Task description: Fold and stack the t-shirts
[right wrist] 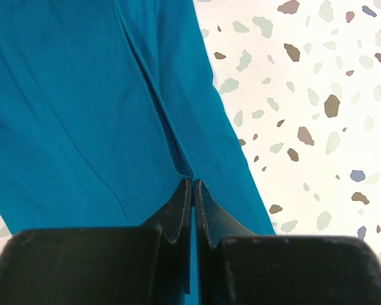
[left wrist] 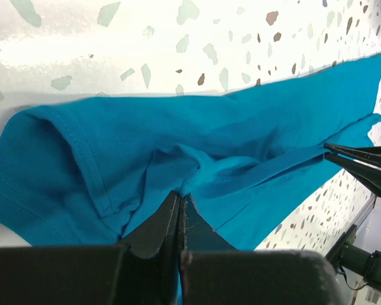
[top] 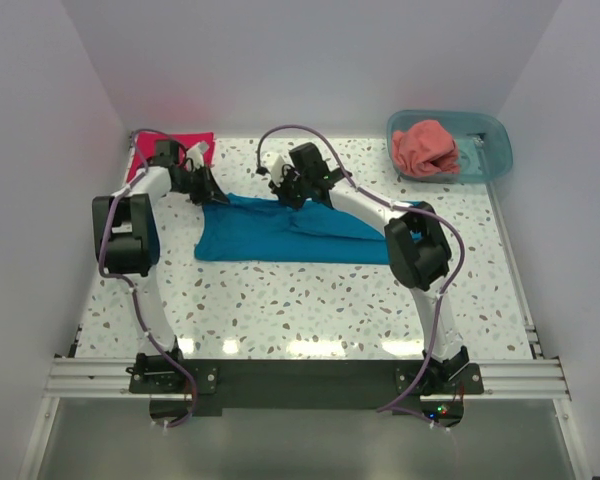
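A teal-blue t-shirt (top: 280,235) lies spread across the middle of the table. My left gripper (top: 208,192) is shut on its far left edge; in the left wrist view the jaws (left wrist: 180,197) pinch a bunched fold of the shirt (left wrist: 178,140). My right gripper (top: 292,192) is shut on the far edge near the middle; in the right wrist view it (right wrist: 193,184) pinches a seam fold of the shirt (right wrist: 82,114). A crimson-magenta t-shirt (top: 170,150) lies folded at the far left. A salmon-coral t-shirt (top: 426,147) is bunched in the tub.
A translucent teal plastic tub (top: 485,150) stands at the far right corner. White walls close in the table on three sides. A metal rail (top: 300,375) runs along the near edge by the arm bases. My right gripper's fingers (left wrist: 368,162) show in the left wrist view.
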`<control>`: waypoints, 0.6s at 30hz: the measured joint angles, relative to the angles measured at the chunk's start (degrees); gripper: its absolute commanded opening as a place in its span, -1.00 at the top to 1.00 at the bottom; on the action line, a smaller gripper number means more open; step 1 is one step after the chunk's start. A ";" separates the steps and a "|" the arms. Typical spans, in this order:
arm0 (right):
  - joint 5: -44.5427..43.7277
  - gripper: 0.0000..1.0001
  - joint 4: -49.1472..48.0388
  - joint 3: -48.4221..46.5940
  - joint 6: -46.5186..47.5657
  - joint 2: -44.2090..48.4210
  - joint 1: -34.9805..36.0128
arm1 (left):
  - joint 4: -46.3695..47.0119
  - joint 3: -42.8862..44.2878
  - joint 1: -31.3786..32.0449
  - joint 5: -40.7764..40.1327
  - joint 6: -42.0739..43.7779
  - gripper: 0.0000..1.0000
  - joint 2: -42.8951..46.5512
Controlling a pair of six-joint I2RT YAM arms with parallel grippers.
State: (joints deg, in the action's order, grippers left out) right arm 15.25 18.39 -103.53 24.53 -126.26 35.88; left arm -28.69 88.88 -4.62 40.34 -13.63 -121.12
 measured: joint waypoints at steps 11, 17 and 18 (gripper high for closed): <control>1.40 1.00 -0.15 4.28 0.66 0.13 0.00 | -1.16 -5.97 0.22 -0.13 1.20 1.00 2.16; 1.92 1.00 -0.22 6.21 0.66 0.20 0.00 | -1.25 -8.15 0.26 -0.24 1.20 1.00 2.89; 2.05 1.00 -0.24 6.23 0.68 0.20 0.00 | -1.20 -8.15 0.26 -0.26 1.20 1.00 2.95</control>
State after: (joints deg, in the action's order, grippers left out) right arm 17.30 18.15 -97.30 25.21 -126.06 35.88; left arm -29.89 80.73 -4.36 40.07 -12.43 -118.17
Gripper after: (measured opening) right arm 0.015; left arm 0.018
